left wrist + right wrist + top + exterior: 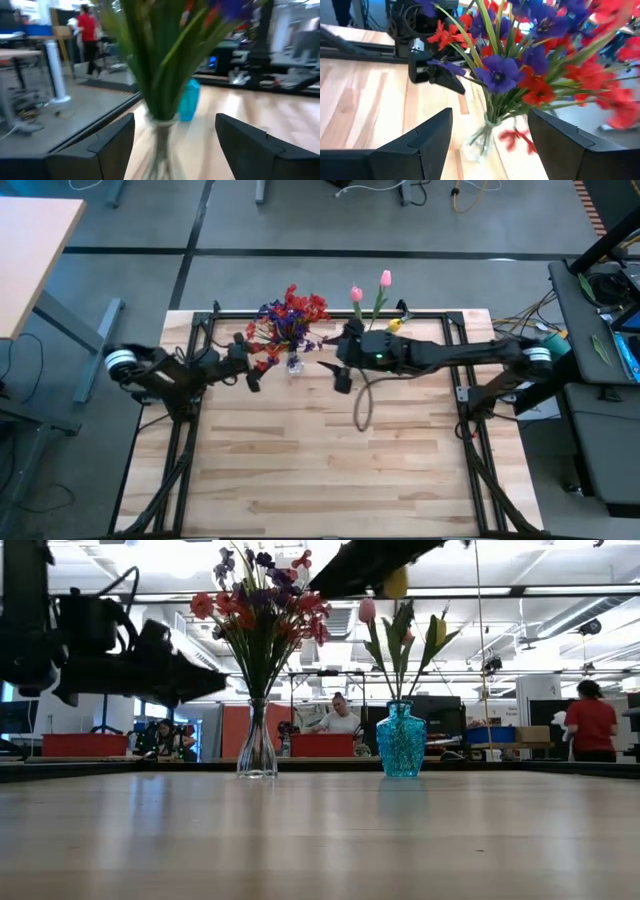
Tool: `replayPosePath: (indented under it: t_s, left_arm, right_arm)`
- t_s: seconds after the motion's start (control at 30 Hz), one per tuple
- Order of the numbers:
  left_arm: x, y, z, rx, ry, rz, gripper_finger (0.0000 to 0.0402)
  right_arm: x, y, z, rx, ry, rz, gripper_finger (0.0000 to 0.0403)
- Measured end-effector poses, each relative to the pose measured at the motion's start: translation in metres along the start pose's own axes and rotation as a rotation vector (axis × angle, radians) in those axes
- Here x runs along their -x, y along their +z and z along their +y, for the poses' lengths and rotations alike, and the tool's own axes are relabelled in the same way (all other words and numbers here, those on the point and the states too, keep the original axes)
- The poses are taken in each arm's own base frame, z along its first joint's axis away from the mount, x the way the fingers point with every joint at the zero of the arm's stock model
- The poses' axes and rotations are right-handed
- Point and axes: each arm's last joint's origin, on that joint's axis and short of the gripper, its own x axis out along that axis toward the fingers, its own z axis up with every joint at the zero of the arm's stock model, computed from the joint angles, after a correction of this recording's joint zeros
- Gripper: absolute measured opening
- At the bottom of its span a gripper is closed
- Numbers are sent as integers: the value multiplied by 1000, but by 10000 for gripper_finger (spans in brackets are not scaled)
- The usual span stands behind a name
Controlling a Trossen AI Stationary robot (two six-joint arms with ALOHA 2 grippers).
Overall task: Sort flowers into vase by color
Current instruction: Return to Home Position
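Observation:
A clear glass vase point(257, 745) stands on its base at the table's far middle. It holds a bunch of red and purple flowers point(290, 318) on green stems. To its right stands a blue vase point(401, 740) with pink tulip buds point(356, 293) and a yellow bud point(395, 325). My left gripper point(256, 370) hovers open just left of the clear vase; in its wrist view the stems point(160, 75) show between the fingers. My right gripper point(330, 375) hovers open just right of that vase, facing the bunch point(520, 75). My right arm partly hides the blue vase from above.
Black frame rails point(200, 340) run along the table's left, right and far sides. The near half of the wooden table top point(320, 470) is bare. A cable point(362, 408) hangs from my right arm. People point(590, 720) move about in the room behind.

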Motion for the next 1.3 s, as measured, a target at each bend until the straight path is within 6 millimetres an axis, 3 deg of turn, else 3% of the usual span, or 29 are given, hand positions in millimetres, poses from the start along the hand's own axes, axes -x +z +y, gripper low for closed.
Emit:
replayPosePath:
  t_s: [0.3, 0.47, 0.7, 0.9, 0.97, 1.1, 1.3]
  left_arm:
    - [2, 21, -27, 7, -164, -86, 230]
    - [-2, 40, -46, -13, -259, -174, 210]
    - [0, 50, -67, -4, -294, -105, 182]
    - [3, 77, -94, -62, -282, -4, 156]
    - [4, 90, -106, -88, -323, 84, 146]
    - [14, 110, -128, -129, -446, 149, 106]
    - [42, 116, -144, -120, -483, 114, 10]
  right_arm:
    - [80, -6, -9, 75, 11, -118, 253]
    - [117, -6, -11, 84, 122, -236, 251]
    - [174, -10, -8, 67, 211, -289, 253]
    - [219, -27, -12, 43, 246, -371, 254]
    - [249, -38, -22, 13, 237, -450, 253]
    - [266, -61, -24, 12, 298, -508, 253]
    - [276, -96, -22, -18, 334, -561, 251]
